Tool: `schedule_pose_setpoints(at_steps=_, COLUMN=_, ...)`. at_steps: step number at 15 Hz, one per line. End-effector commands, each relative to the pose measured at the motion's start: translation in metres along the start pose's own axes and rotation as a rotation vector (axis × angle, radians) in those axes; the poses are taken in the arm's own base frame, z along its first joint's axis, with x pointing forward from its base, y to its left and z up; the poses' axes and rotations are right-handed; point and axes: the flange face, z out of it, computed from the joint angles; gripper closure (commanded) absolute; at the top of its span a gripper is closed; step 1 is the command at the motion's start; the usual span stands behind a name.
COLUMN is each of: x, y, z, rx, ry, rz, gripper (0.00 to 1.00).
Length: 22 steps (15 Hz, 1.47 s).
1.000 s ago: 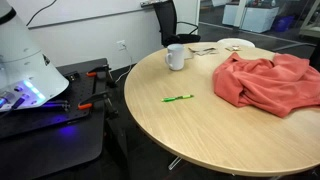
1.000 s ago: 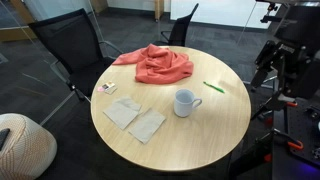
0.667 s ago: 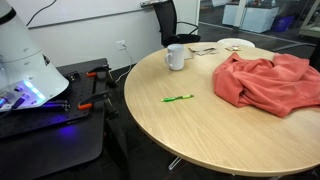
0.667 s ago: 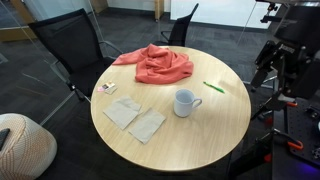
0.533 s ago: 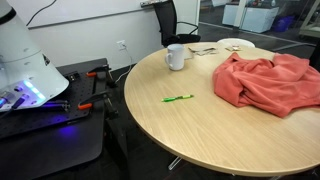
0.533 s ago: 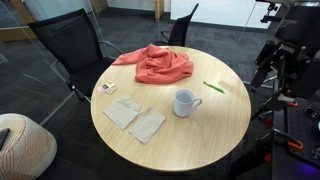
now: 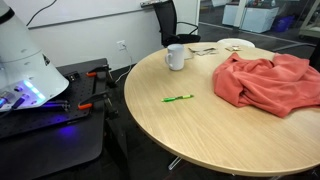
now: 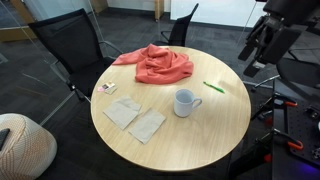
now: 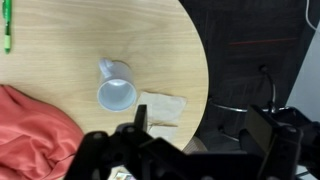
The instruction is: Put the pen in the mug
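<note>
Jaws spread wide, empty; pen [image 9: 7, 30], mug [image 9: 115, 93] well apart

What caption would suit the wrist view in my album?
From above the round table: white mug, green pen apart from it, red cloth, paper napkin, gripper in foreground.

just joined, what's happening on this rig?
Nothing is gripped yet. The green pen lies flat on the round table, apart from the white mug, which stands upright and looks empty in the wrist view. The gripper hovers open and empty, high up near the table's edge. A red cloth and napkins also lie there.
</note>
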Motion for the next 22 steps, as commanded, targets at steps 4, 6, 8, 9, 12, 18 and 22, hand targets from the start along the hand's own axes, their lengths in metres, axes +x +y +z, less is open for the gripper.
schedule_pose_setpoints(at_steps=4, x=0.004, y=0.088, z=-0.022, rx=-0.154, ry=0.080, rz=0.193, gripper=0.00)
schedule_pose_setpoints(at_steps=6, x=-0.001, y=0.116, z=-0.018, rx=-0.191, ry=0.068, rz=0.240, gripper=0.00)
schedule_pose_setpoints(at_steps=8, x=-0.007, y=0.138, z=-0.008, rx=-0.220, ry=0.051, rz=0.277, gripper=0.00)
schedule_pose_setpoints(at_steps=9, x=-0.010, y=0.146, z=-0.002, rx=-0.225, ry=0.042, rz=0.286, gripper=0.00)
schedule_pose_setpoints(at_steps=12, x=-0.019, y=0.164, z=0.023, rx=-0.237, ry=0.041, rz=0.303, gripper=0.00)
schedule_pose_setpoints(at_steps=18, x=-0.030, y=0.203, z=0.072, rx=-0.254, ry=0.141, rz=0.360, gripper=0.00)
schedule_pose_setpoints(at_steps=22, x=-0.038, y=0.244, z=0.096, rx=-0.280, ry=0.152, rz=0.438, gripper=0.00)
